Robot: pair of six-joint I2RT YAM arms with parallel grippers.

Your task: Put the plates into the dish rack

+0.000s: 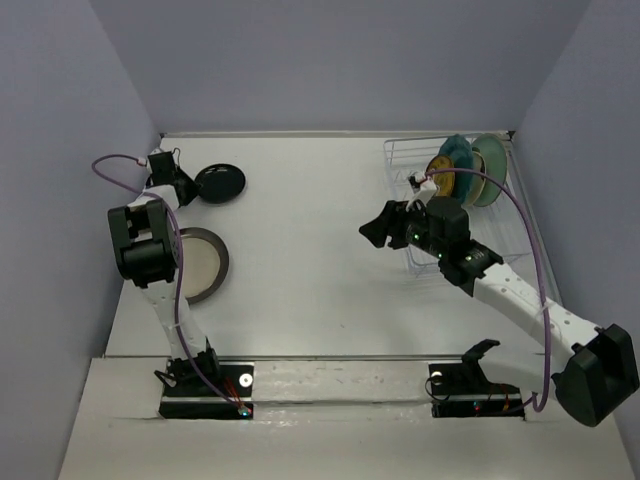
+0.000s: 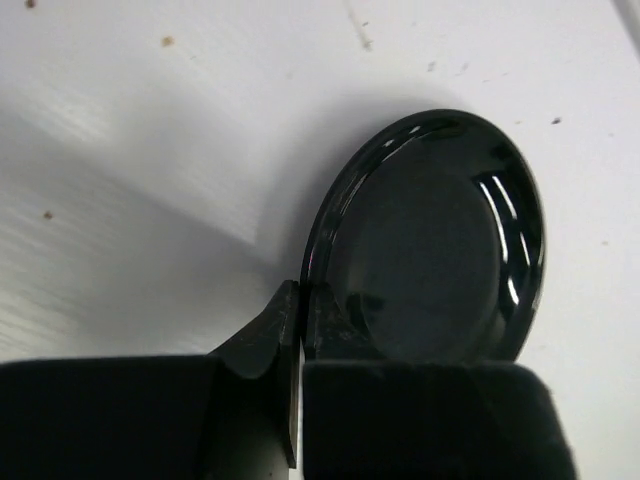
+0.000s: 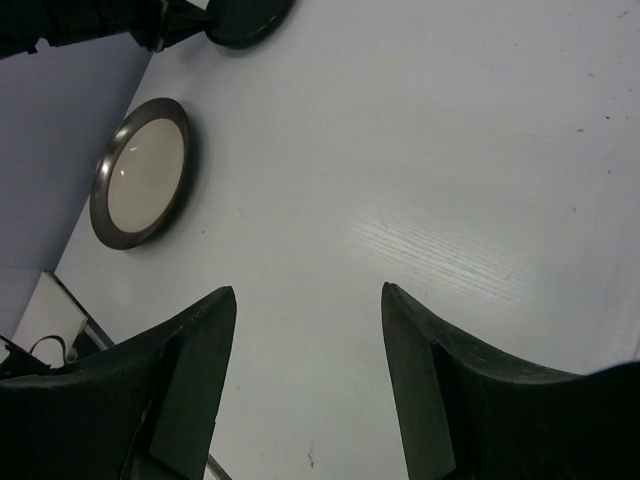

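- Looking down from the top camera, we see the left gripper (image 1: 188,186) at the far left of the table (image 1: 320,250). It is clamped on the near-left rim of the small black plate (image 1: 221,183).
- In the left wrist view, its fingers (image 2: 265,340) are pinched narrow on that rim, one outside the edge and one inside. The plate casts a soft shadow, but we cannot tell whether it is clear of the table.
- The silver metal plate (image 1: 202,265) lies flat on the table, nearer the arm bases than the black plate and apart from it. The left arm (image 1: 150,245) covers part of it. In the right wrist view it shows a dark rim around a pale centre.
- The right gripper (image 1: 372,228) hangs over the middle of the table, just left of the dish rack (image 1: 398,158). Its jaws are spread wide with nothing between them, and its wrist view shows mostly bare table below.
- The dish rack sits in the far right corner, and we count four plates standing on edge at its far end.
- The yellow patterned plate (image 1: 439,166) is leftmost, with the scalloped teal plate (image 1: 459,150) just behind it.
- The cream plate (image 1: 477,188) and the pale mint plate (image 1: 493,160) come next, toward the right wall.
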